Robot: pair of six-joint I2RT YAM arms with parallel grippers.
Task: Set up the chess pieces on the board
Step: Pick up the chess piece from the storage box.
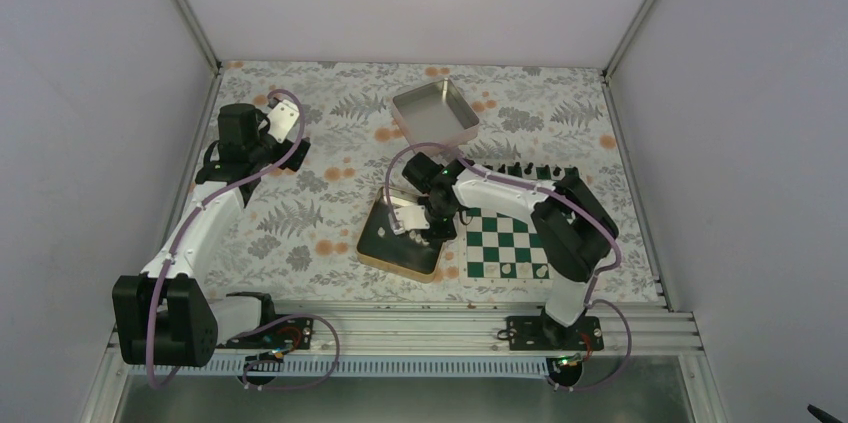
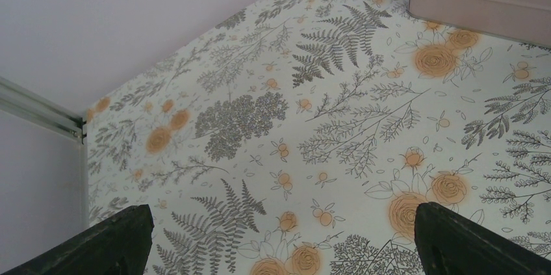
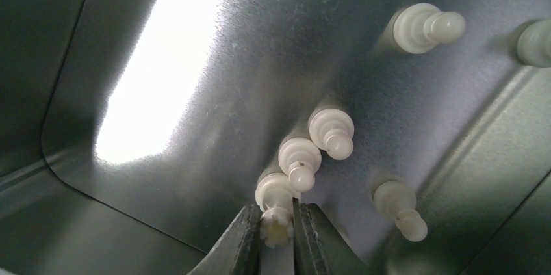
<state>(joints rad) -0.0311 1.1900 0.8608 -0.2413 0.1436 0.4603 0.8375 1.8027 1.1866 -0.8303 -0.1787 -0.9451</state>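
**Rook-like piece pinched in the tin, lift not yet made**

The right gripper (image 3: 276, 226) reaches down into the dark tin (image 1: 385, 253) just left of the board (image 1: 490, 253). Its fingers are closed on a white piece (image 3: 277, 231) with a notched crown, held only at their very tips. More pieces (image 3: 331, 132) lie loose on the tin floor, and one seems to touch the held piece from behind.

The left gripper (image 2: 281, 223) hangs over the floral cloth (image 2: 338, 125) at the far left, fingers spread wide and holding nothing.

The pinch looks the main risk. A small smooth piece held at the tips could twist or pop out during the lift. The neighbour may be dragged along or knocked away. A skewed exit could catch the tin wall. At the board, black men (image 1: 520, 171) line the far edge, so a low approach could topple them.
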